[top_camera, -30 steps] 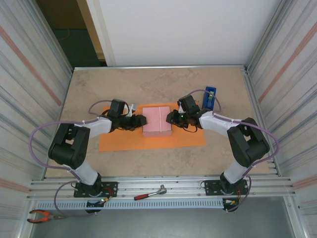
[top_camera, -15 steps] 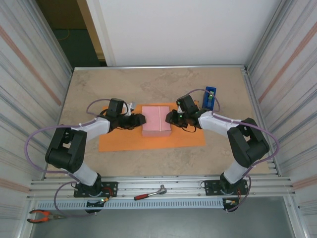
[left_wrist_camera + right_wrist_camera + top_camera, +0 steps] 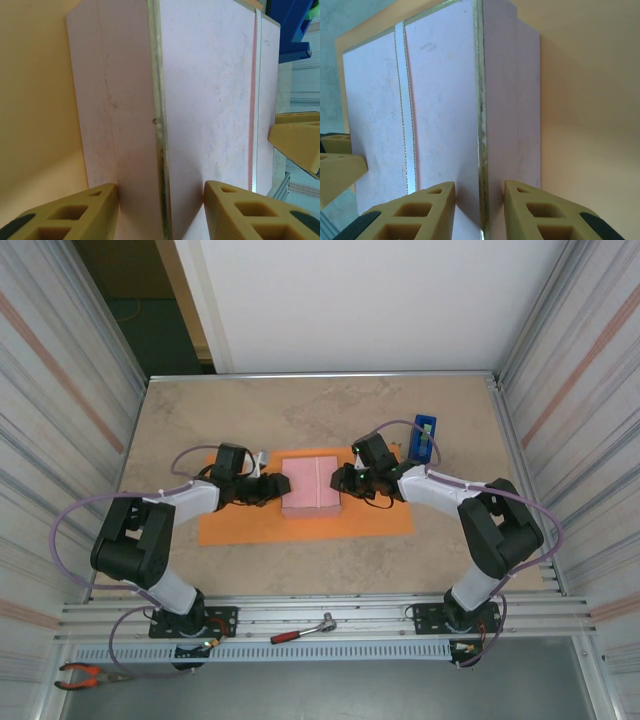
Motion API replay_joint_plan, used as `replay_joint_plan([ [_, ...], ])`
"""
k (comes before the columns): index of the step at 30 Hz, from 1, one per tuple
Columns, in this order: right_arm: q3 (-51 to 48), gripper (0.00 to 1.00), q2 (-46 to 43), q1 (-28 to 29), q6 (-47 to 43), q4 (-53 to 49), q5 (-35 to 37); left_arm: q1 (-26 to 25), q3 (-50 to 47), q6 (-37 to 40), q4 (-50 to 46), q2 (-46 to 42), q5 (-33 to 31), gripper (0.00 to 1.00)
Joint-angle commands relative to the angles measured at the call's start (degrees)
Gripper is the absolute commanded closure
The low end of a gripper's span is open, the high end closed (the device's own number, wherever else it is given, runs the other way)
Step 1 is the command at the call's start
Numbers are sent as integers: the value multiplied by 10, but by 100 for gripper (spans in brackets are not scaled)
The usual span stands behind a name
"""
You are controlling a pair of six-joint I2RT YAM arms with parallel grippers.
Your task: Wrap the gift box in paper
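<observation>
Box shift: the gift box (image 3: 312, 485) has slid slightly toward the left arm since a second ago, and both claws travelled with it. It sits on the paper (image 3: 240, 528), mid-length, close to the sheet's far edge.

Left claw (image 3: 272, 487) is clamped on the box's left end. On my left wrist cam the fingers (image 3: 75, 215) straddle a gold-trimmed edge, with pink faces filling the gap. Right claw (image 3: 345, 480) grips the right end the same way, fingers (image 3: 415, 210) either side of the trim.

Room: the orange margin is wide left, right and nearside of the box, thin on the far side. There is open worktop (image 3: 300, 410) beyond the box.

Blue tape dispenser (image 3: 424, 438) stands right of and beyond the box, off the sheet and close behind the right wrist. It's the nearest obstruction. Red-handled tool (image 3: 303, 630) lies on the rail, well nearside of the box.
</observation>
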Motion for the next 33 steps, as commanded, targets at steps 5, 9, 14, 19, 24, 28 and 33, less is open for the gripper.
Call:
replay_joint_plan([
  [5, 16, 55, -5, 8, 11, 7, -14, 3, -4, 6, 12, -18, 8, 50],
  [9, 18, 45, -11, 8, 5, -4, -8, 3, -6, 6, 8, -23, 1, 47],
  [14, 18, 41, -20, 2, 1, -12, 0, 4, -8, 1, 11, -29, -1, 46],
  [19, 24, 50, -11, -1, -1, -8, -11, 4, -6, 4, 14, -27, 5, 47],
  [24, 34, 51, 6, -1, -1, -7, -14, 4, 3, 5, 20, -11, 15, 47],
  [28, 41, 58, 14, 0, -2, -5, -19, 4, 12, 4, 23, -2, 26, 51],
  [33, 48, 64, 17, 0, -2, -5, -22, 3, 22, 9, 18, -2, 31, 54],
])
